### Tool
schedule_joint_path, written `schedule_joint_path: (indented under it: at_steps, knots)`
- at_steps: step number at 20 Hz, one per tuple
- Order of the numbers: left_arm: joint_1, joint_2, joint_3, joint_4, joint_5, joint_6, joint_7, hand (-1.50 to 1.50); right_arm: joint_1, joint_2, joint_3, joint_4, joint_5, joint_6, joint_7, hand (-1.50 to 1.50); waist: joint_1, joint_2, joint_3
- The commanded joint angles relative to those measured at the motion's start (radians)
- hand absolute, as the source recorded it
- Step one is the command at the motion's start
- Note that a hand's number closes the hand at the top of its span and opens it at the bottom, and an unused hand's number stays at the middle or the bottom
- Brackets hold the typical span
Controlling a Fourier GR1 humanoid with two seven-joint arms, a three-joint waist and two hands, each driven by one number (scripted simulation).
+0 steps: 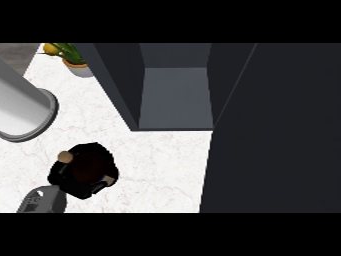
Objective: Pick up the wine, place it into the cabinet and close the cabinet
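Left hand (83,172): fingers curled round wine (67,157) | white marble tabletop (158,155) | open dark cabinet (174,95) | potted plant (72,59)

White veined marble counter (158,155), smooth; matt dark grey cabinet (174,95); glossy black robot hand (84,172).

open cabinet (174,95) behind, potted plant (72,59) far left, wine (84,167) front-left

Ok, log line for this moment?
left hand: shut on wine bottle | right hand: not in view | cabinet: open, empty | bottle on counter
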State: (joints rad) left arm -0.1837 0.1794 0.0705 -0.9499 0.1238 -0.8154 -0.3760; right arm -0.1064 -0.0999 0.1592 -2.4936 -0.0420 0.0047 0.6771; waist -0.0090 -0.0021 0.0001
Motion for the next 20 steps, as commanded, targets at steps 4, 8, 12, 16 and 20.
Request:
schedule_joint_path:
  at_steps: [4, 8, 12, 16, 20]
  knots:
    - [0.011, 0.025, -0.089, -0.114, -0.116, -0.026, -0.183, 1.50, -0.006, -0.002, -0.013, -0.093, -0.032, -0.009, 0.048, -1.50, 0.004, -0.001, -0.001]
    - [0.097, 0.011, 0.018, -0.101, -0.120, 0.238, -0.238, 1.50, 0.047, -0.001, -0.004, -0.087, -0.021, 0.005, 0.002, -1.50, 0.008, -0.001, -0.001]
    - [0.085, -0.035, 0.178, -0.060, -0.035, 0.452, -0.210, 1.50, 0.024, 0.003, 0.001, -0.054, -0.002, -0.002, -0.022, -1.50, 0.010, 0.000, -0.001]
    - [0.061, -0.030, 0.180, -0.118, -0.061, 0.509, -0.260, 1.50, -0.001, -0.018, -0.018, -0.141, -0.030, -0.013, 0.088, -1.50, 0.003, -0.002, -0.001]
    - [0.167, -0.111, 0.134, -0.267, -0.101, 0.601, -0.305, 1.50, 0.051, 0.006, -0.020, -0.104, -0.041, 0.007, 0.014, -1.50, 0.012, -0.003, 0.001]
